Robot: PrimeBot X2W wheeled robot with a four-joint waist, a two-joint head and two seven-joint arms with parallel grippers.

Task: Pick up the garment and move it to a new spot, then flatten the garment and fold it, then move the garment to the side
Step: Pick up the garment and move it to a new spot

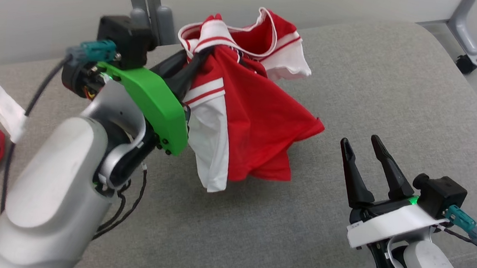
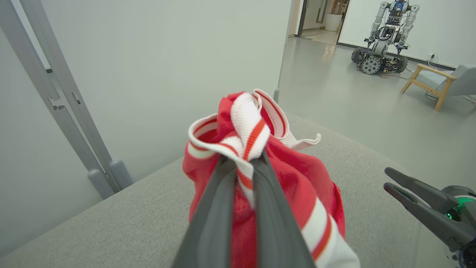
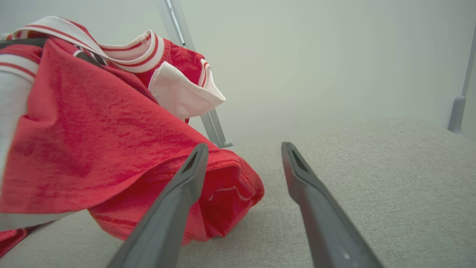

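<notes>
Grey cushion (image 1: 401,79): one garment (image 1: 261,123) clamped in left pincer (image 2: 245,163); right pincer (image 1: 360,140) spread.

The left arm (image 1: 55,177) reaches up from the near left, its pale forearm rising to a green wrist bracket (image 1: 154,99). The left gripper (image 1: 197,58) points far and to the right, its two fingers pinched tight on the collar of the garment (image 1: 261,123). At the near right, the right gripper (image 1: 360,140) sits low, fingers spread apart and pointing away, holding nothing.
</notes>
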